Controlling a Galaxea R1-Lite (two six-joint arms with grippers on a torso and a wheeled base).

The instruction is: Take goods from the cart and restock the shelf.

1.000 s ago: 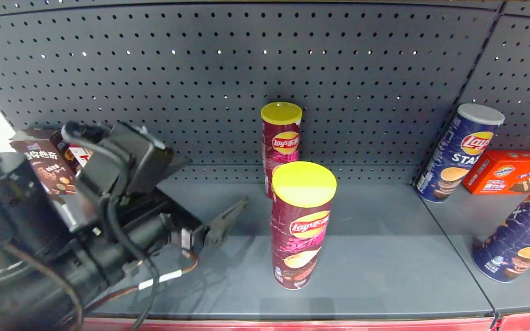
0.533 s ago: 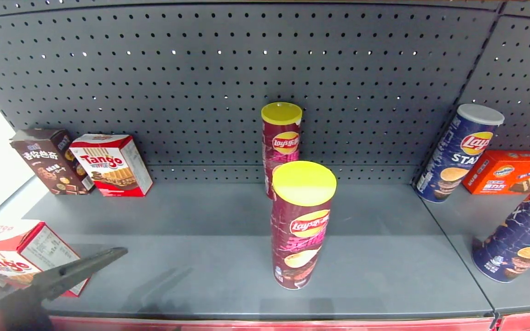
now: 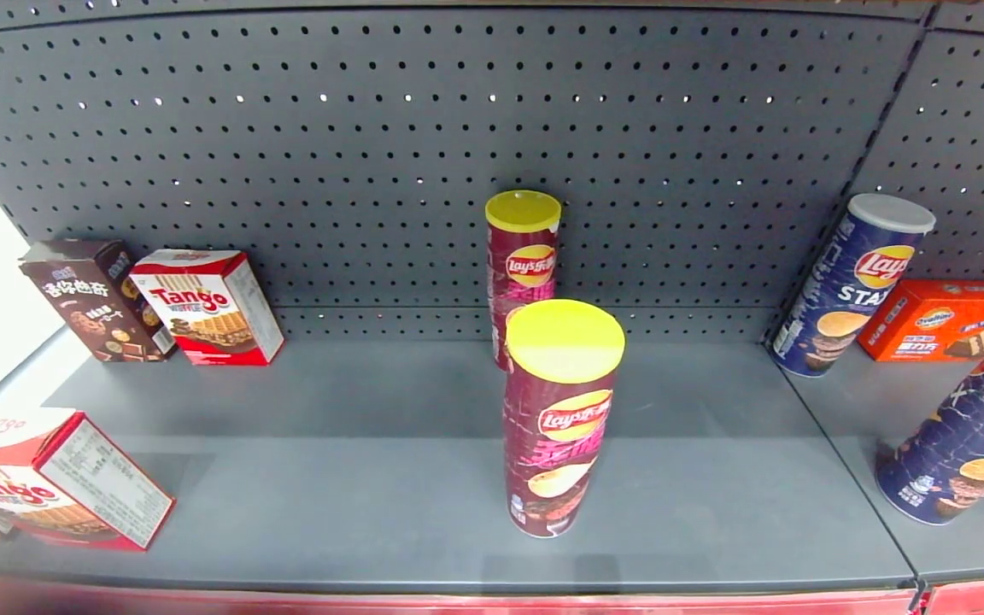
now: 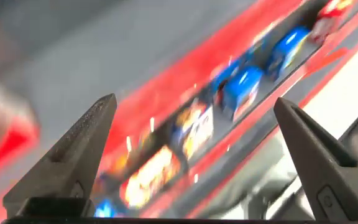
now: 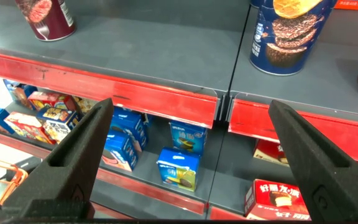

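The front chip can (image 3: 562,418) stands near the front edge of the shelf (image 3: 372,478), right before the back chip can (image 3: 523,256), likely to make a neat row, while the left gripper (image 4: 194,102) and right gripper (image 5: 191,106) are spread wide, holding nothing.

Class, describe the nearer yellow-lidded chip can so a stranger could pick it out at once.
Find the grey shelf with the pegboard back. Near its middle stand two dark red, yellow-lidded cans, a rear can and a front can. Pick the front can, nearest the shelf's edge.
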